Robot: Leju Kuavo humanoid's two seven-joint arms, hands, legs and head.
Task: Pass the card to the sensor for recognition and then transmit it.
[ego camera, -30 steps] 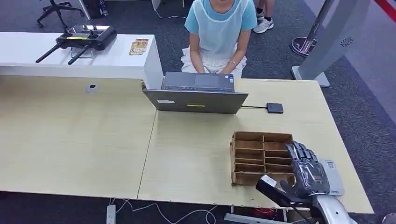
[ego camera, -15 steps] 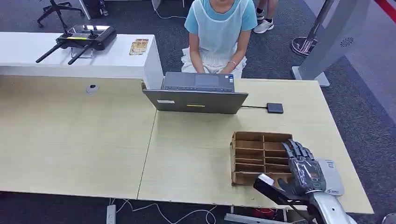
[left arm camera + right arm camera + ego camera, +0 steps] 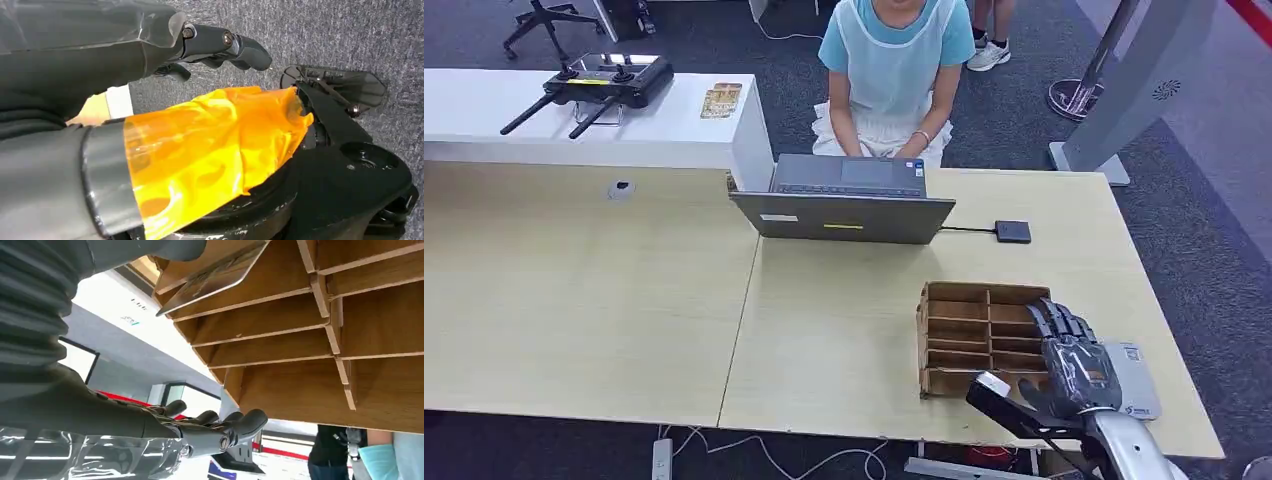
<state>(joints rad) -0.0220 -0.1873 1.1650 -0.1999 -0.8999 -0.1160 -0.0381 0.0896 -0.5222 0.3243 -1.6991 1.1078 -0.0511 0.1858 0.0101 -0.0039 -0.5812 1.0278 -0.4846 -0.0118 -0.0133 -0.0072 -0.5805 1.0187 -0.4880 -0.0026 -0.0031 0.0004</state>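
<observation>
Right robot hand [image 3: 1079,372] over cardboard organizer [image 3: 972,338] near table's front right corner, fingers spread, nothing held. Card [image 3: 212,282] in end slot by thumb. Pinch card edge, lift straight out, avoid dividers.

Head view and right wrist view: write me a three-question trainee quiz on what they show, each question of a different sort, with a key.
1. Multiple choice: the right hand is above which thing?
A. the remote controller
B. the divided wooden tray
C. the keyboard
2. True or false: a cable joins the small black box to the laptop.
3. Fill in: in the right wrist view, the card lies slanted in one ___ of the tray.

Key: 1 B; 2 true; 3 compartment.
</observation>
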